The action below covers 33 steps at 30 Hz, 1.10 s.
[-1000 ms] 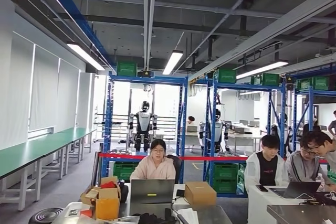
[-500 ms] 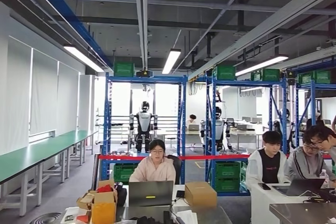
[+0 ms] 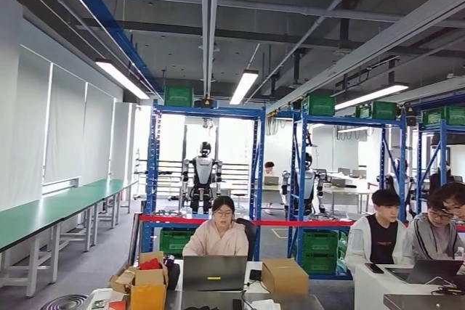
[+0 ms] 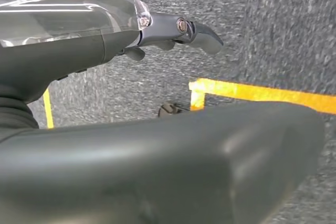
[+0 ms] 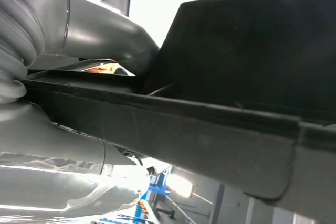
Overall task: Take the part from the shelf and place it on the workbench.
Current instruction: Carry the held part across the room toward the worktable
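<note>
The right robot hand (image 5: 79, 108) grips a black part (image 5: 238, 77) (flat, rimmed); the left robot hand (image 4: 118, 77) hangs spread above grey floor (image 4: 277, 30).

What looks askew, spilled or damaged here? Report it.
Nothing stands out. The right hand grips the black part, and what shows of it looks undamaged. The left hand hangs empty over the grey floor. The closed cardboard box ahead sits level.

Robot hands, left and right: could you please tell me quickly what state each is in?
Left robot hand: open, holding nothing, above the grey floor.
Right robot hand: gripping a black part.
</note>
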Tool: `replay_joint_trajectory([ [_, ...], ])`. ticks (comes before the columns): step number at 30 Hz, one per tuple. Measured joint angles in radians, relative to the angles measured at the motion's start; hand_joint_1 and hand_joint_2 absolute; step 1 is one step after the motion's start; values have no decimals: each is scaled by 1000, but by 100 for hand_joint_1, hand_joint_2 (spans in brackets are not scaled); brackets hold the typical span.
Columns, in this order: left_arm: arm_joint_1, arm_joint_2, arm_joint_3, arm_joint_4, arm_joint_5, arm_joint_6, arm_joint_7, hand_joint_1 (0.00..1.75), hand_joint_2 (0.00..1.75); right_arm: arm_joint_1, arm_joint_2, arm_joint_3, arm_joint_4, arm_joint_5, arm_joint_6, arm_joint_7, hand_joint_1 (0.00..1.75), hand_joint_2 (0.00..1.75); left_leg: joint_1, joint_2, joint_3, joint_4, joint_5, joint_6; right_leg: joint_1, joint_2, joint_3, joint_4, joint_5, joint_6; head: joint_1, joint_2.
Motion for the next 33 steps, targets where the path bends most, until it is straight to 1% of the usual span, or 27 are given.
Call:
replay_joint_trajectory([
  [1,-1,1,0,0,2,2,3,0,175,0,-3,0,0,5,-2,0,175,175,0,-2,3,-1,-3,4,-2,0,-34,63,-25,4,0,0],
  [2,-1,2,0,0,3,4,6,0,175,0,-6,0,1,8,-3,1,175,175,0,-5,5,-1,-6,6,-4,0,-77,136,-49,8,0,0],
  [3,-1,2,0,0,4,5,9,0,175,1,-9,0,2,10,-4,2,175,175,0,-10,8,-1,-9,7,-5,0,-117,196,-62,10,0,0],
  [4,1,3,0,0,4,6,10,0,175,2,-11,0,4,11,-5,3,175,175,0,-16,12,-1,-13,7,-6,1,-144,226,-55,10,0,0],
  [5,2,3,0,0,4,7,11,0,175,2,-13,0,5,11,-5,4,175,175,0,-24,19,-1,-18,6,-6,2,-153,218,-27,9,0,0],
  [6,2,3,0,0,4,8,11,0,175,2,-15,0,6,11,-6,4,175,175,0,-30,28,-1,-23,5,-6,4,-142,169,20,6,0,0],
  [7,3,3,0,0,4,8,11,0,175,2,-17,0,6,11,-7,4,175,175,0,-36,36,-2,-29,3,-4,7,-122,105,67,0,0,0],
  [8,3,3,0,0,4,8,11,0,175,2,-18,-1,6,8,-9,2,175,175,0,-41,44,-3,-34,1,-1,11,-102,48,102,-7,0,0],
  [9,3,3,0,0,4,8,11,0,175,2,-19,-1,6,5,-11,0,175,175,0,-45,49,-5,-37,-3,2,13,-87,7,122,-14,0,0],
  [10,5,3,0,0,4,8,11,0,175,2,-19,-1,6,3,-12,-2,175,175,0,-48,50,-7,-40,-7,5,15,-80,-11,123,-19,0,0],
  [12,7,4,0,0,4,8,11,0,175,1,-19,-1,4,-1,-14,-5,175,175,-1,-49,51,-14,-41,-18,6,14,-74,-27,111,-28,0,1],
  [14,5,4,0,0,4,7,11,0,175,2,-19,-2,1,-2,-14,-6,175,175,-3,-35,52,-11,-50,-27,1,11,-59,-52,105,-37,0,0],
  [15,3,4,0,0,4,7,10,0,175,2,-19,-2,-1,-3,-14,-6,175,175,-4,-25,42,13,-64,-31,-2,8,-51,-63,104,-41,0,0],
  [16,1,4,0,0,4,7,10,0,175,2,-19,-2,-2,-3,-14,-6,175,175,-4,-15,19,60,-87,-34,-3,5,-44,-68,103,-45,0,0],
  [18,0,5,0,0,4,4,8,0,175,3,-19,-2,-2,-4,-14,-6,175,175,-4,-8,-55,193,-133,-39,-2,1,-34,-69,95,-50,1,0],
  [19,1,5,0,0,4,2,6,0,175,4,-19,-1,-2,-4,-13,-6,175,175,-4,-7,-86,238,-139,-42,-2,0,-29,-68,91,-50,1,0],
  [20,2,5,0,0,4,0,4,0,175,4,-19,-1,-1,-4,-13,-6,175,175,-3,-6,-100,250,-124,-43,-2,0,-22,-68,85,-50,1,0],
  [21,3,6,0,0,4,-1,3,0,175,4,-19,-1,-1,-5,-13,-6,175,175,-2,-5,-95,223,-90,-44,-2,0,-13,-68,79,-48,1,0],
  [22,3,6,0,0,4,-1,2,0,175,4,-19,-2,-1,-6,-13,-6,175,175,-2,-2,-76,164,-44,-45,-3,0,-2,-67,71,-44,1,0],
  [23,3,7,0,0,4,-2,1,0,175,4,-19,-2,-1,-6,-13,-6,175,175,-2,2,-54,108,-10,-43,-1,0,6,-65,63,-39,0,0],
  [24,2,7,0,0,4,-2,-1,0,175,4,-19,-2,-1,-7,-13,-6,175,175,-3,6,-34,57,10,-40,1,0,10,-62,56,-33,0,0],
  [25,2,8,0,0,4,-3,-3,0,175,4,-19,-2,-1,-7,-13,-5,175,175,-4,8,-23,28,15,-34,3,0,10,-59,51,-27,1,0],
  [27,2,8,0,0,4,-3,-5,0,175,3,-19,-2,-1,-6,-13,-4,175,175,-7,7,-19,13,2,-21,4,0,7,-57,47,-18,1,0],
  [29,3,8,0,0,3,-4,-7,0,175,3,-19,-2,-2,-6,-13,-4,175,175,-5,5,-15,11,-1,-10,2,-1,6,-48,37,-10,1,0],
  [30,2,8,0,0,3,-4,-7,0,175,2,-19,-2,-3,-5,-14,-4,175,175,-3,4,-10,9,-3,-5,1,0,-5,-22,22,-4,1,0],
  [31,1,9,0,0,3,-4,-8,0,175,1,-19,-1,-4,-4,-14,-4,175,175,-1,4,-5,8,-6,0,0,0,-28,25,1,1,1,0],
  [33,-1,9,0,0,3,-5,-9,0,175,2,-19,-1,-4,-3,-15,-4,175,175,-2,4,2,7,-13,7,-2,0,-106,161,-45,7,1,0],
])
